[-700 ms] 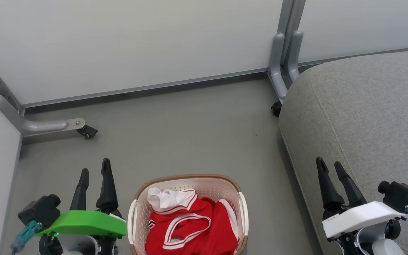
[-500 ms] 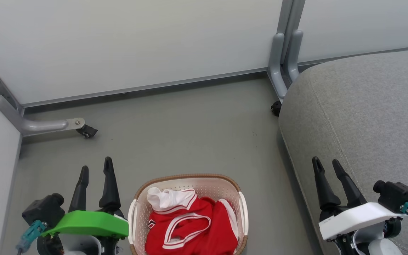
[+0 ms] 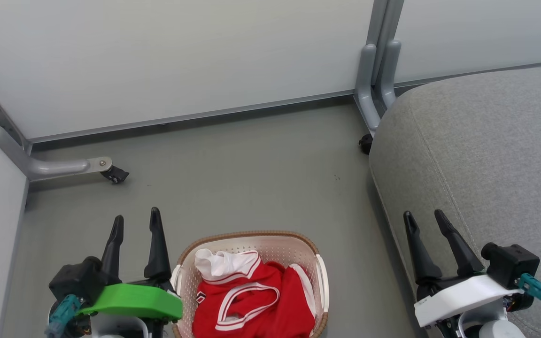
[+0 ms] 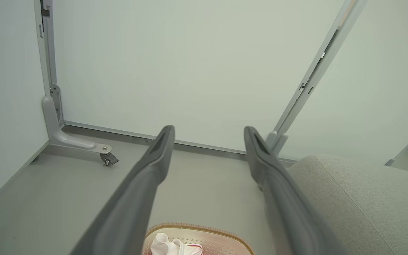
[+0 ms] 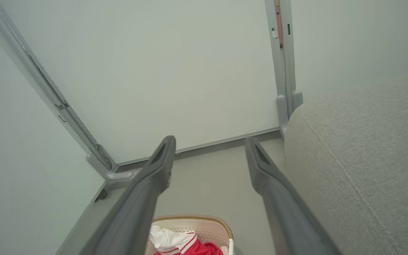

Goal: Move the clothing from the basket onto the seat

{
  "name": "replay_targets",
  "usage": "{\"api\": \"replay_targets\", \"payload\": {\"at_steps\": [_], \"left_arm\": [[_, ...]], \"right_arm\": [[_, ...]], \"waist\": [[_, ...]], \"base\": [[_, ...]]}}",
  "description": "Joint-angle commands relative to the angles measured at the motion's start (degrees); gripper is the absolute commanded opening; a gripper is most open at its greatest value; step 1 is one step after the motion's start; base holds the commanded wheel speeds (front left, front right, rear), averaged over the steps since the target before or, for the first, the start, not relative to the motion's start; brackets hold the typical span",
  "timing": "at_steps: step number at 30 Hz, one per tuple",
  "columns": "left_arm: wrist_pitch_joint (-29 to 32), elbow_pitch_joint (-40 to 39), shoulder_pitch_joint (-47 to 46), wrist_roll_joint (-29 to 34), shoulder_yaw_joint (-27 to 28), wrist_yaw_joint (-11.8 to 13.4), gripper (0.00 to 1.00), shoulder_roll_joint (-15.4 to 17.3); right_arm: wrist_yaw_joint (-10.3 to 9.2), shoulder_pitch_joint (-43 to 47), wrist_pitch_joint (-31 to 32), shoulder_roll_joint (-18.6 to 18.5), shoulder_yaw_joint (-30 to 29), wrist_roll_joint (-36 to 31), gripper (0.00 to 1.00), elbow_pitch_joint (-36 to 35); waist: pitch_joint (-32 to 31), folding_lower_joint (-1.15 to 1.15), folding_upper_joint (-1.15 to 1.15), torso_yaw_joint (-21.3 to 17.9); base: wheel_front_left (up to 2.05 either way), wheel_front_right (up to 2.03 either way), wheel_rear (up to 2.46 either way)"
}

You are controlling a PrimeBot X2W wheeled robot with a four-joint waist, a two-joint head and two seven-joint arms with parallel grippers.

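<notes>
Down on the floor (image 3: 251, 164) right in front of me sits the basket (image 3: 275, 246), and honestly nothing of the job is done yet: the clothing (image 3: 256, 305) is all inside it, none of it on the seat (image 3: 486, 155). So everything's left to do: grab, lift, carry it over to my right, drop.

My left hand (image 3: 137, 214) hovers just beside the basket's left side, spread apart with nothing in it. My right hand (image 3: 423, 213) is spread too and holds nothing. It hangs over the near edge of the seat, well apart from the basket.

The garment looks like a crumpled red heap with white stripe trim looping across the top, plus a white lump of lining bunched up at the back left of the basket. Looks soft and floppy, so I reckon it'll sag and trail once it's lifted. The seat is a big grey cushion with a stitched seam, way bigger than the basket, so landing it there shouldn't be fussy
</notes>
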Motion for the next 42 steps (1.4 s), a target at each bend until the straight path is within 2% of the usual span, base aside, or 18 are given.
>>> {"api": "replay_targets", "payload": {"at_steps": [1,19,42], "left_arm": [[-0.58,-0.74,0.42,1.57,-0.25,0.48,1.0,0.52],[-2.87,-0.36,2.07,8.29,1.25,-3.0,1.0,-0.38],[-5.4,-1.76,4.86,17.64,0.17,-2.45,1.0,-0.36]], "right_arm": [[0.02,0.06,-0.61,-0.32,0.21,-1.72,1.0,-0.94],[0.01,1.09,-2.97,-0.39,0.07,-8.17,1.0,-1.22],[0.01,2.54,-5.48,-0.47,1.86,-18.37,1.0,-2.98]], "waist": [[-0.01,0.0,0.0,-0.01],[0.42,0.0,0.0,0.0],[-0.61,0.0,0.0,-0.53]], "base": [[0.0,0.0,0.0],[0.0,0.0,0.0],[0.0,0.0,0.0]]}}
